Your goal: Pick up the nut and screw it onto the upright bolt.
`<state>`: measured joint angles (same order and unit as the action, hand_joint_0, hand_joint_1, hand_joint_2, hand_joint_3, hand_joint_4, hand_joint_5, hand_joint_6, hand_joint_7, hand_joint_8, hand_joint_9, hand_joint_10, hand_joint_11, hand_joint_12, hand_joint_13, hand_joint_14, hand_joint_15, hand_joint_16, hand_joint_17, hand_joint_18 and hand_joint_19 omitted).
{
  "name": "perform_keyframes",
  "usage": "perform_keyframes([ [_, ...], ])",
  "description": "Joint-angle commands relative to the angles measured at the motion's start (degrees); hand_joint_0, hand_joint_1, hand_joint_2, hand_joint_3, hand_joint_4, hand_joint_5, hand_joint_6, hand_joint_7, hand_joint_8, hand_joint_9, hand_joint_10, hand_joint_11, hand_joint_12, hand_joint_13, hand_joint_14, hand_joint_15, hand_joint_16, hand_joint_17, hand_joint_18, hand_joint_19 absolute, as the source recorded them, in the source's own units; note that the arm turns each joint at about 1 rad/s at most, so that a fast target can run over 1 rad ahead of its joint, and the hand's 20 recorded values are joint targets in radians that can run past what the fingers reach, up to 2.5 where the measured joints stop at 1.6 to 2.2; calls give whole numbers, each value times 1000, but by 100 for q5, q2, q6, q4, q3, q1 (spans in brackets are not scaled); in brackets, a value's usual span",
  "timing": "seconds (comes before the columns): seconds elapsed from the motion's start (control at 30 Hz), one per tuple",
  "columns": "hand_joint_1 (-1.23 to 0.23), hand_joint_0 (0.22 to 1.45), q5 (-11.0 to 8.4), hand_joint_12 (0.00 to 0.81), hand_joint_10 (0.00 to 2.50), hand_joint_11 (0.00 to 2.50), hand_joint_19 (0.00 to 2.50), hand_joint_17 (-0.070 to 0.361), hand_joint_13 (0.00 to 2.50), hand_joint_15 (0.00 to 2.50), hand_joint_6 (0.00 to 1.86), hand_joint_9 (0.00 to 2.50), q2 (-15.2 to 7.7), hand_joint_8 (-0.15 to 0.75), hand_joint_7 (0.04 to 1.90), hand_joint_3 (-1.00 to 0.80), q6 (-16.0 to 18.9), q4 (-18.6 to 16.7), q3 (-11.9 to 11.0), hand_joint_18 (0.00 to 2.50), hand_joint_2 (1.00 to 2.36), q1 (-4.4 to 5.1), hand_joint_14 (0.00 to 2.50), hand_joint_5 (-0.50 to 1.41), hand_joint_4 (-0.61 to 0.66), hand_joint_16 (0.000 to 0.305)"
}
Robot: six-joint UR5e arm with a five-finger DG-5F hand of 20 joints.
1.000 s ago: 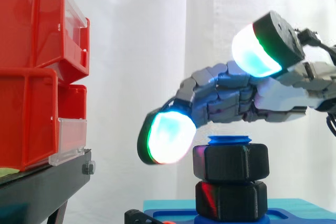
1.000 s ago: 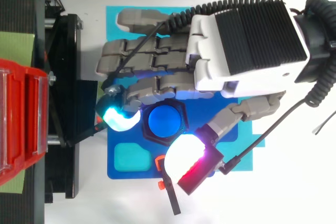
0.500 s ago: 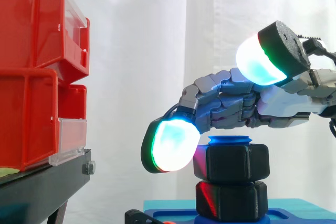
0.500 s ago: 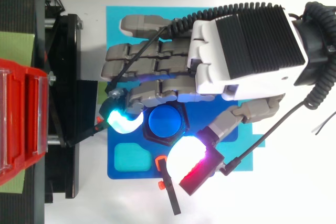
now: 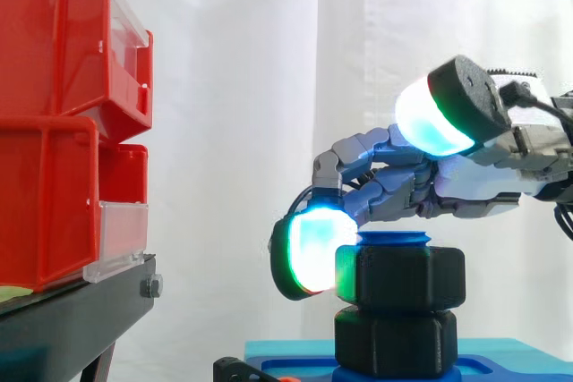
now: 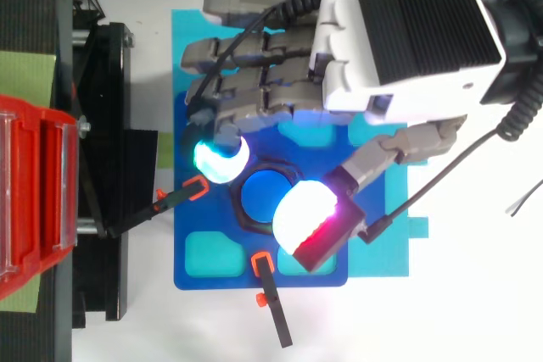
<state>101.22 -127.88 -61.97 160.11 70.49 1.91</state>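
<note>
A black hex nut sits on the upright blue bolt, above a second black hex piece at the bolt's foot. From above, the bolt's blue top shows inside the nut. My hand reaches in from the right, just above the nut. One bent finger's glowing pad rests against the nut's left face. The thumb's pad hangs well above the nut; in the top view that pad lies over the nut's near right edge. The hand holds nothing.
Red bins stand stacked on a black stand at the left. The bolt rises from a blue plate on a teal mat. Two black bars with orange tips lie by the plate's left and front edges.
The fingers have curled in and the leading pad has swung right until it touches the nut's left face. The thumb has come in over the nut's edge, and the nut has turned a little.
</note>
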Motion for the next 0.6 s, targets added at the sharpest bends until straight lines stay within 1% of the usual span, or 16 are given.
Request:
perform_keyframes([
  [0.0,-193,514,91,295,0,0,0,73,343,0,504,691,0,268,1113,-500,-8,2,0,26,1000,-94,0,-39,289,32],
  [0.07,-214,517,117,288,0,0,0,70,372,0,505,709,0,268,1165,-500,-17,2,0,50,1000,-120,0,-26,262,31],
  [0.23,-277,525,188,267,0,0,0,63,459,0,504,849,0,272,1296,-500,-35,2,0,151,1000,-191,0,20,174,28],
  [0.37,-292,527,311,250,0,0,0,55,524,0,503,925,0,270,1337,-500,-35,11,0,218,1000,-252,0,46,149,24],
  [0.4,-293,526,328,240,0,0,0,54,535,0,504,981,0,261,1333,-500,-35,11,0,228,1000,-261,0,47,145,24],
  [0.5,-297,524,390,226,0,0,0,51,546,0,504,988,0,252,1336,-500,-35,20,-18,252,1000,-296,0,48,140,23],
  [0.57,-288,523,425,226,0,0,0,51,546,0,504,981,9,251,1317,-500,-35,29,-149,249,1000,-314,0,39,145,23],
])
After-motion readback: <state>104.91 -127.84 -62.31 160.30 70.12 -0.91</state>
